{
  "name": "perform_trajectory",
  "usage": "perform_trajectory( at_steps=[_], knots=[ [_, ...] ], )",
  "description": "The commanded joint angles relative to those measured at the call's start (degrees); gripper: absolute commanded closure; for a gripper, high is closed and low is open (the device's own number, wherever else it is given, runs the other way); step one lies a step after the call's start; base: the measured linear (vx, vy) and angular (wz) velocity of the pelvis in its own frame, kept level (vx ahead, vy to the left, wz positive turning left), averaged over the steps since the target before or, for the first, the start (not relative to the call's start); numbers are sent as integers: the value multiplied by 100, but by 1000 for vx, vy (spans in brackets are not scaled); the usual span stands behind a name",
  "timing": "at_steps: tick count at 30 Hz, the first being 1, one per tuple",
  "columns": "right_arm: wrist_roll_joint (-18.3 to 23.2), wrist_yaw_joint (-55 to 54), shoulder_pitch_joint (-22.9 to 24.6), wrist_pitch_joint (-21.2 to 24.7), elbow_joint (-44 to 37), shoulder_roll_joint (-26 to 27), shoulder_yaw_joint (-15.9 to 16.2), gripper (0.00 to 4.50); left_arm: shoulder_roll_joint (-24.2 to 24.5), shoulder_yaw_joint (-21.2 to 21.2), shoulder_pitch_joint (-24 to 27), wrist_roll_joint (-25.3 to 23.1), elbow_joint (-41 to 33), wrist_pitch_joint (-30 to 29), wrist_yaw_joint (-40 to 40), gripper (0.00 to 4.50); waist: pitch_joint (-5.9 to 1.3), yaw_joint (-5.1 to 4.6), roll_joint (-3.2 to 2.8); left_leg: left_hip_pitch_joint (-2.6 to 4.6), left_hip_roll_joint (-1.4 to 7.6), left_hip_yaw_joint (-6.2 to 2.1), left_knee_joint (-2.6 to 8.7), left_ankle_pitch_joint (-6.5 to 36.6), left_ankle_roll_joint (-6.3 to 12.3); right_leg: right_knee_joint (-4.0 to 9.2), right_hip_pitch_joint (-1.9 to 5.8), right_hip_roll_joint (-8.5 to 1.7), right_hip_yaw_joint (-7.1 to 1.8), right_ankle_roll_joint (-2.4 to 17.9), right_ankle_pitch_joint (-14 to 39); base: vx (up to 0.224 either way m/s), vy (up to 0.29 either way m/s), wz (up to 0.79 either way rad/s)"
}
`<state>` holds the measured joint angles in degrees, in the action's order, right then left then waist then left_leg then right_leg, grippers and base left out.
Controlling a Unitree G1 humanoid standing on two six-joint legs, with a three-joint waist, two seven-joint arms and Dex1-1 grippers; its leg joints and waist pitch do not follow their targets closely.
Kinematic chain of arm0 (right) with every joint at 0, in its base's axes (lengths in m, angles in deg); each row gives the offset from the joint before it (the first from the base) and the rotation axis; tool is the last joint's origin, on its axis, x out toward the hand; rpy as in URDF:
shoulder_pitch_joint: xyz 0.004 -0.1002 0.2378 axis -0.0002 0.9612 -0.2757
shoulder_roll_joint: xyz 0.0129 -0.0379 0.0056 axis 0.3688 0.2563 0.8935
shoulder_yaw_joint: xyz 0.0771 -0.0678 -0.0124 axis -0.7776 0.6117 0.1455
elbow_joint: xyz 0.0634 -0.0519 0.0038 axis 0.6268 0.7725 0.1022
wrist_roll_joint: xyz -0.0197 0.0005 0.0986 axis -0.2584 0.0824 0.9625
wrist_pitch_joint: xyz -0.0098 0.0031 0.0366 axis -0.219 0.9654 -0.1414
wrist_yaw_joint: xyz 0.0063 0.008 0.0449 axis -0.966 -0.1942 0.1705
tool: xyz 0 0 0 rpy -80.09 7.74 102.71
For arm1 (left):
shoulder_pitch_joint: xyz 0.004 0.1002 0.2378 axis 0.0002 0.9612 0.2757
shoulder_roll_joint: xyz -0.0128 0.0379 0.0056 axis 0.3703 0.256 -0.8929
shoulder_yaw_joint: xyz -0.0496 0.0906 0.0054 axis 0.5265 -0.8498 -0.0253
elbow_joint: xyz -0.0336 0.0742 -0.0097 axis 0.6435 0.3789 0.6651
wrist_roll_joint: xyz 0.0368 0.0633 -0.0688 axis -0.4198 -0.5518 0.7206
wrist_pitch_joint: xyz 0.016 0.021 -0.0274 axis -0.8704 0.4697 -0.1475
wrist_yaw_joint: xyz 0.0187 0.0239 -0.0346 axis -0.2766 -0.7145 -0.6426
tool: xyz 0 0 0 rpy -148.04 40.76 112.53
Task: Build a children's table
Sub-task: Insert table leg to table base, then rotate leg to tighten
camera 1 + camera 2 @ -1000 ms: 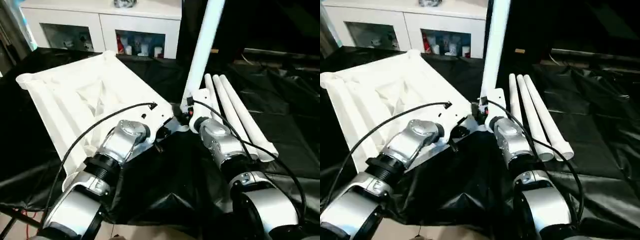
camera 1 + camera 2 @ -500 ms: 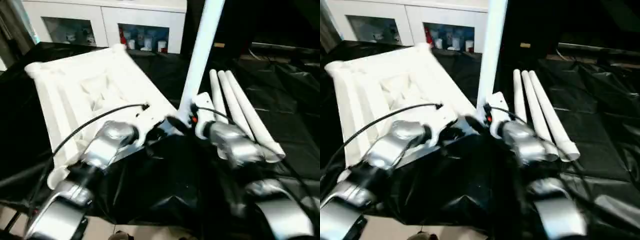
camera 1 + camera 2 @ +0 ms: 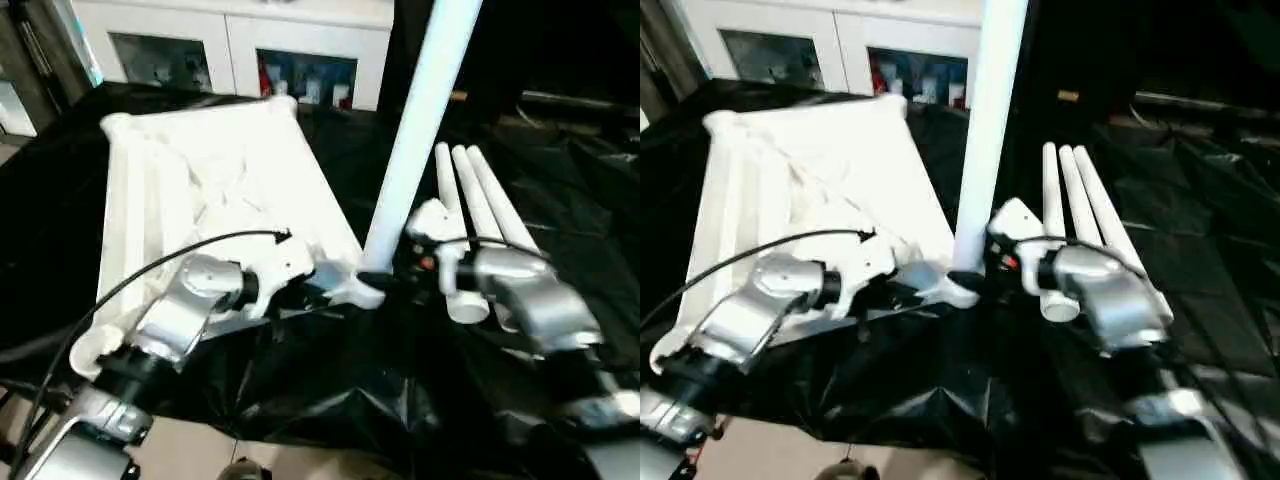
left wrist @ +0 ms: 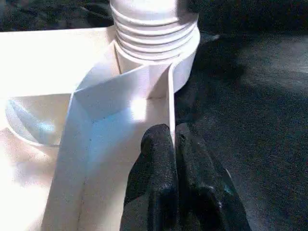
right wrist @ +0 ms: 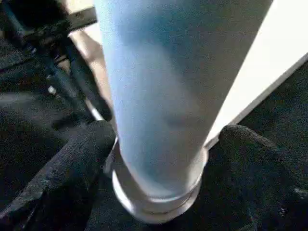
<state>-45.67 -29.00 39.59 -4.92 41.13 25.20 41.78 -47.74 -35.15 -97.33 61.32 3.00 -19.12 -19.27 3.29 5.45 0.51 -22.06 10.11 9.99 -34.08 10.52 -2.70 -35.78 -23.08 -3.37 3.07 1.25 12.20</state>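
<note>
Tabletop [image 3: 210,190]: white plastic, ribbed underside up on black sheet [image 3: 330,400]. Upright leg [image 3: 415,140] at near corner socket, right gripper [image 5: 159,159] clasping its base; left gripper [image 4: 171,144] pinching a corner rib. Likely light, rigid, slippery; grip low. Three spare legs [image 3: 475,215] beside.

Leg: white round leg [image 5: 154,96] stood close between 2 black fingers [image 5: 62,168] (near its ringed base).
Tabletop: white edge [image 5: 269,62] behind.

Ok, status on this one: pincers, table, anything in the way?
Left pincer shut on the tabletop rib by the corner socket. Right pincer straddles the upright leg at its base. Three spare legs lie beside; nothing blocking.
</note>
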Motion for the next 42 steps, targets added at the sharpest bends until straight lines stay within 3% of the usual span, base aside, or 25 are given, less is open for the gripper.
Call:
perform_trajectory(
  at_steps=[1, 12, 24, 29, 34, 39, 42],
  knots=[
    [23, 74, 21, 63, -133, -64, 69, 50, -34, -66, -48, 167, -358, 225, -212, 450, -394, -4, 22, 117, 337, -75, 342, 452, 451, 337, 350, -507, -294, 1464, -170, 0, 0, 0],
    [-99, 18, 50, 138, -147, -12, 266, 50, 40, -140, 17, 174, -460, 242, -385, 450, -408, -7, 34, 106, 317, -77, 320, 418, 387, 310, 348, -492, -294, 1407, -166, 0, 0, 0],
    [-144, -62, 104, 151, -73, 79, 369, 164, 62, -142, 58, 156, -477, 214, -402, 450, -418, -29, 33, 101, 312, -81, 306, 393, 400, 297, 352, -486, -286, 1404, -154, 0, 0, 0],
    [-111, -164, 209, 232, -79, 162, 357, 176, 64, -143, 51, 154, -438, 211, -402, 450, -425, -30, 17, 108, 311, -82, 303, 378, 398, 288, 349, -480, -286, 1429, -254, 0, 0, 0],
    [-121, -770, 245, 244, 283, 477, 125, 177, -139, -58, -68, 147, -263, 7, -112, 450, -413, -49, 12, 108, 303, -85, 318, 532, 290, 320, 351, -494, -283, 1436, -22, 0, 0, 0],
    [-52, -2406, 46, 342, 1148, 1416, -443, 178, -940, 215, -673, 36, 614, -380, 996, 450, -376, -86, -15, 153, 289, -94, 360, 999, -17, 439, 307, -500, -288, 1266, 906, 0, 0, 0],
    [-35, -2897, -85, 334, 1470, 1783, -559, 178, -1243, 289, -911, -41, 997, -460, 1458, 450, -373, -103, -2, 154, 282, -105, 376, 1200, -127, 483, 309, -507, -292, 1115, 1285, 0, 0, 0]
  ],
)
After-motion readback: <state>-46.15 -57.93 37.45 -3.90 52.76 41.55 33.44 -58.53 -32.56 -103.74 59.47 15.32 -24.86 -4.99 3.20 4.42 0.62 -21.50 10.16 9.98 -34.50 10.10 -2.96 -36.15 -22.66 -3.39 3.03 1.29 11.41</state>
